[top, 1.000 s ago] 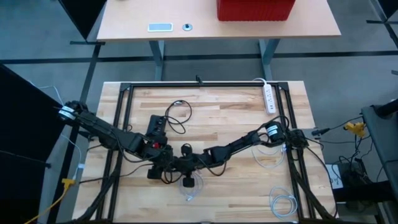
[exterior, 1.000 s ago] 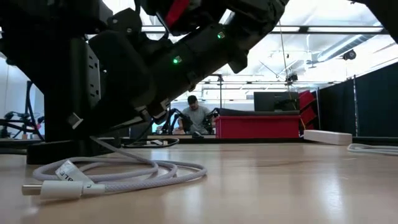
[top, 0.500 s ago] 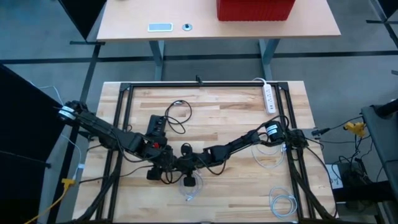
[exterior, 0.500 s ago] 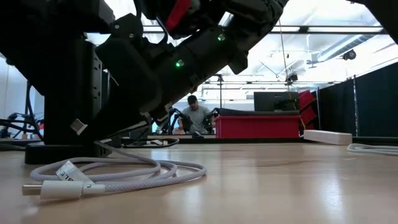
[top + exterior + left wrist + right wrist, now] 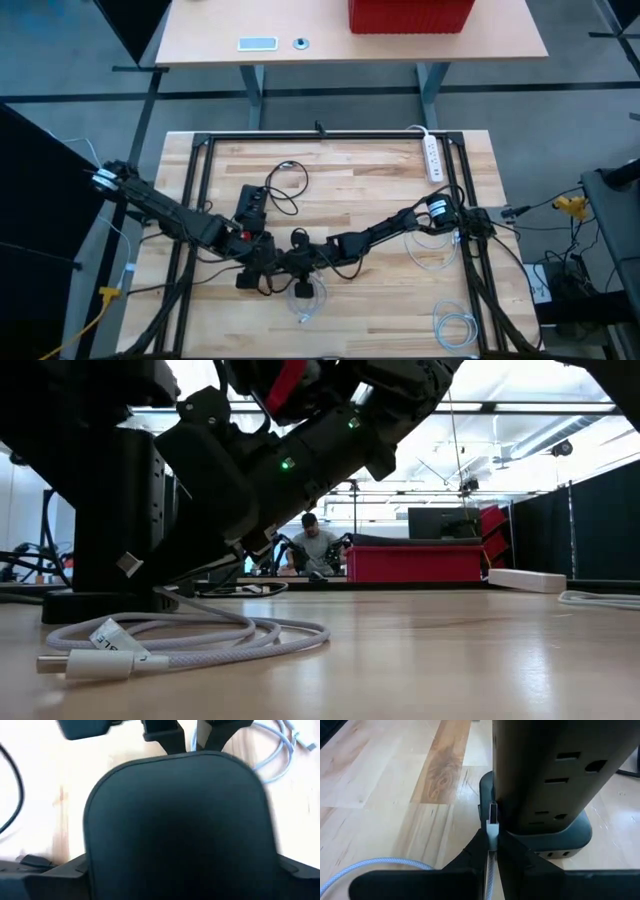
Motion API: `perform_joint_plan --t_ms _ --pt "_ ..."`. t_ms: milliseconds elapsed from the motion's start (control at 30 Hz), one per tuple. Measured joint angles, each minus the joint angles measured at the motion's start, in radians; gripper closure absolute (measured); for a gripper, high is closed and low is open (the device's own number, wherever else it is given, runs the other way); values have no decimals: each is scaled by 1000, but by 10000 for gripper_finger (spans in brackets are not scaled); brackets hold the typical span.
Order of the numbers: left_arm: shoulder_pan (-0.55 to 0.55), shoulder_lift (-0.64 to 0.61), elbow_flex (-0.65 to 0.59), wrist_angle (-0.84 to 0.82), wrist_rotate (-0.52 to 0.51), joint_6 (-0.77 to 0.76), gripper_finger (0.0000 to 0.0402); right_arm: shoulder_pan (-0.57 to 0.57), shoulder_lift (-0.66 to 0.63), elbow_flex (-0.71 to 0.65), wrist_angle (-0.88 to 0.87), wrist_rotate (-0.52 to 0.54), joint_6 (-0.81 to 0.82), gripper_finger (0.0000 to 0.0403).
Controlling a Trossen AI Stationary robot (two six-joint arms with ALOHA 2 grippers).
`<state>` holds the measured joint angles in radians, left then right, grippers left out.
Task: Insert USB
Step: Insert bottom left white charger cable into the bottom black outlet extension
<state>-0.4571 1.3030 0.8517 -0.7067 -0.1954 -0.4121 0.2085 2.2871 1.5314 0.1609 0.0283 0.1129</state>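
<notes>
- Pale butcher-block table (image 5: 380, 190) carries your work, with a black power tower (image 5: 555, 775) standing upright near its middle.
- Your right gripper (image 5: 491, 837) is pinched shut on the USB plug (image 5: 492, 817), tip just beside the tower's face, likely lining up a port.
- That plug is silver-tipped, its pale braided cable (image 5: 200, 640) coiled below the gripper.
- Your left gripper (image 5: 262, 262) sits against the tower, probably steadying it; its fingers are open.

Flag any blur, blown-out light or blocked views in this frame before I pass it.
Left wrist view: the black tower power strip fills the picture, soft-edged, and the table is washed out. Low view: dark arms against bright ceiling lights, white cable sharp. Right wrist view: crisp on the USB plug in the right hand.
</notes>
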Motion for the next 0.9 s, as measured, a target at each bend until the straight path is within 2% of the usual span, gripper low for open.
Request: perform_joint_plan --t_ms 133,233,400,533,600,800,900 --pt "-50 -50 -49 57 -79 -44 90 0 0 0 0 -3 9 389" --pt "-75 -85 -131 177 -124 -63 90 0 0 0 -1 -8 9 389" --pt "-81 -110 -290 392 -158 -79 90 1 -9 -1 -14 -10 -8 389" --pt "-83 -134 -370 552 -163 -77 90 6 -20 -1 -33 -10 -24 389" --pt "-87 -150 -394 590 -164 -76 90 6 -23 -1 -57 -10 -24 389" --pt "-122 -171 -409 609 -260 -62 90 3 -34 2 -190 -10 -1 389" --pt "-135 -165 -424 653 -292 -46 90 -1 -42 39 -311 3 -1 389"
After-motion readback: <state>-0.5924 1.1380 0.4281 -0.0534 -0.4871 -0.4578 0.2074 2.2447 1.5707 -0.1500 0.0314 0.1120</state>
